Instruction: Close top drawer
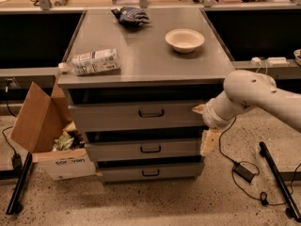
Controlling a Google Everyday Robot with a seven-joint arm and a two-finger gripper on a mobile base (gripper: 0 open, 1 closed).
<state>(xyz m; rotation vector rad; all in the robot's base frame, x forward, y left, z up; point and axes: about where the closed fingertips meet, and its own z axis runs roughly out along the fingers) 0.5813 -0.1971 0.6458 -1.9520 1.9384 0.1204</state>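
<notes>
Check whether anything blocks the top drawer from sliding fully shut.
Nothing visible does. The top drawer juts slightly from the cabinet, its dark opening showing nothing in the path. The claw sits at the right end of its front.

Cardboard box [66, 163] on floor left of cabinet: dark print on white front panel, reads roughly "corovan". Packet [94, 61] on desk [146, 53]: label print there, too small to read. No other legible text. Hand [203, 126] at right end of top drawer [113, 117] front, fingers spread apart.
</notes>
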